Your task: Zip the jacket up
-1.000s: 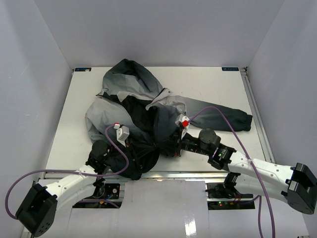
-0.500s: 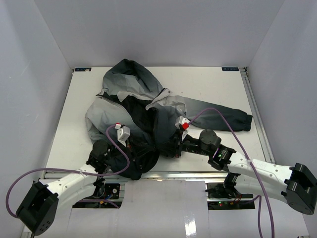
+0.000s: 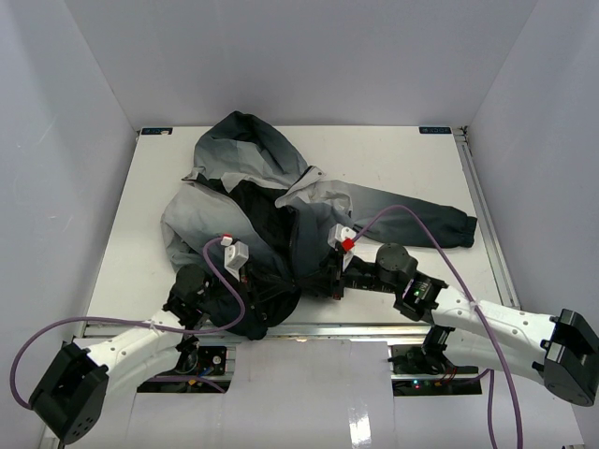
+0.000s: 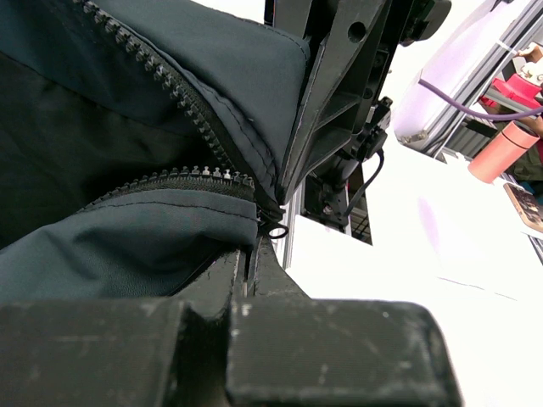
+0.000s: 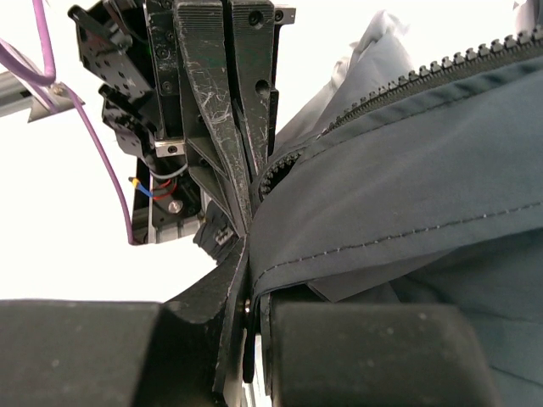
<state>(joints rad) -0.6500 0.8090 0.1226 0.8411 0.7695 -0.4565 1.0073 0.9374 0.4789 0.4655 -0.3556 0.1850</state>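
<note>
- The table carries the jacket, which lies open and crumpled. Its hood is on the far side, one sleeve trails off to the jacket's right, and its dark hem is bunched at the near edge.
- Both arms reach in at that hem, one from the jacket's left and one from its right, with their tips almost nose to nose.
- The left gripper is clamped narrow, pinching the hem edge of one front panel.
- The right gripper is squeezed just as tight on the folded edge of the other front panel.
- The zipper is unjoined. Its two rows of teeth spread apart from the pinch point and run up the jacket, away from both hands and toward the hood. The long axis therefore leads from the hem outward.
- A small metal loop, probably the slider or its pull, sits at the jacket's hem corner just beside the left fingertips, so the left arm is the nearer one. I judge the two bottom ends must be mated before anything travels up the teeth.
</note>
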